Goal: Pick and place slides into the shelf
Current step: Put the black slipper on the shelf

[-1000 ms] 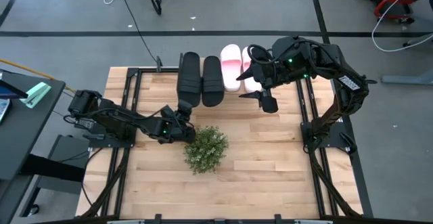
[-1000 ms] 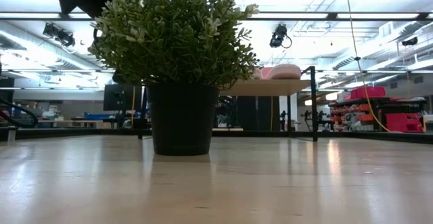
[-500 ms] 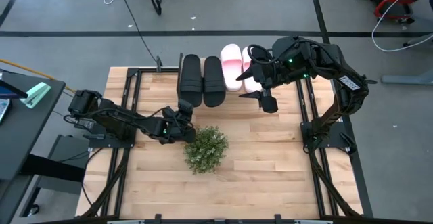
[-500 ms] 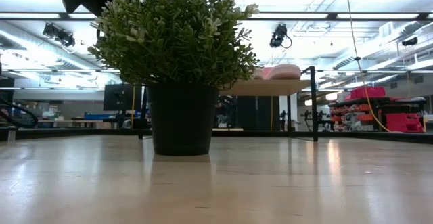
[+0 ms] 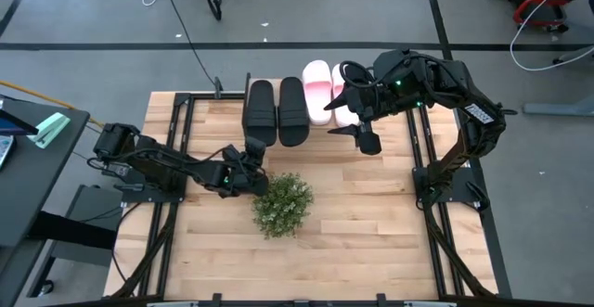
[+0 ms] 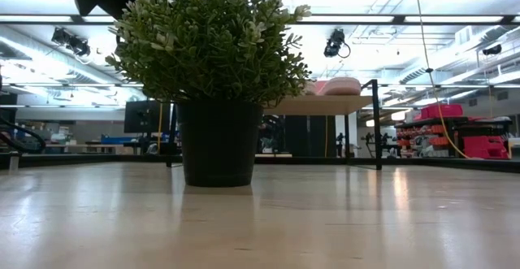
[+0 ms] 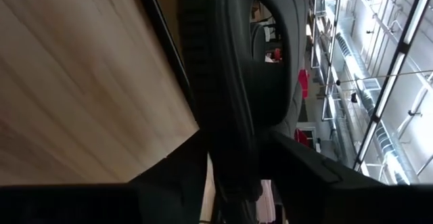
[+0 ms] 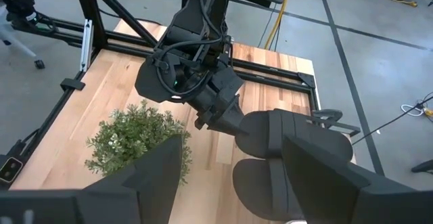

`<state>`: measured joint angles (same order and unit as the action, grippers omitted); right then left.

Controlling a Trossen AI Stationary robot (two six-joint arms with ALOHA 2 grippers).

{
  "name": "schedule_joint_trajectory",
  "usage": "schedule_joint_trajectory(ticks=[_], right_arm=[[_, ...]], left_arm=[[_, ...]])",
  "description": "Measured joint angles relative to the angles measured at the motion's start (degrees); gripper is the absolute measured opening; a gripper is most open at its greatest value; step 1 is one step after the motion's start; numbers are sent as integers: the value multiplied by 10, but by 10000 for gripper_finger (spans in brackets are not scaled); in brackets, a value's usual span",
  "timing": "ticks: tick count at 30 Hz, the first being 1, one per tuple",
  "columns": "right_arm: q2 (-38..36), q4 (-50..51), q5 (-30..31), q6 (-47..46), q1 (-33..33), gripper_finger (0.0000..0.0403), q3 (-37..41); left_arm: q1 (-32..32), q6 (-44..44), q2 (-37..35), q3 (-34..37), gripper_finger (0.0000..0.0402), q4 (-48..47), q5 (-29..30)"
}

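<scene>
Two black slides lie side by side at the table's far edge, one to the left (image 5: 261, 110) and one to the right (image 5: 292, 112), with two pink-and-white slides (image 5: 317, 90) to their right. One pink slide (image 6: 337, 85) shows on the shelf (image 6: 325, 105) in the low view. My left gripper (image 5: 251, 151) is part open at the left black slide's near end. My right gripper (image 5: 368, 142) hovers open near the pink slides, partly hiding the rightmost one, and touches nothing. My left gripper has let go of the left black slide (image 8: 298, 139), its near end (image 7: 230, 163) still between the two fingers (image 7: 169, 180), one on the ribbed sole side and one on the footbed side. It comes slanting from the table's near left, along the slide. Whether the slide's far end rests on the shelf does not show.
A potted green plant (image 5: 281, 203) stands mid-table just near-right of my left gripper and fills the low view (image 6: 215, 58). Black frame rails (image 5: 178, 140) run along the table's left and right sides. Bare wood (image 5: 353, 223) lies toward the near edge.
My left gripper and the left black slide have shifted a little toward the table's right and have kept still over the last half second. My right arm has kept still.
</scene>
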<state>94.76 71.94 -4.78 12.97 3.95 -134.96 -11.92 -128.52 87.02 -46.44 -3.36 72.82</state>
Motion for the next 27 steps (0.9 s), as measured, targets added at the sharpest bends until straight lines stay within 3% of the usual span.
schedule_joint_trajectory(ticks=[8,27], right_arm=[[0,0,-3,-6,0,260,0],[7,1,-13,-15,0,260,0]], left_arm=[[12,7,0,0,185,-3,-1],[28,-6,0,0,185,1,-12]])
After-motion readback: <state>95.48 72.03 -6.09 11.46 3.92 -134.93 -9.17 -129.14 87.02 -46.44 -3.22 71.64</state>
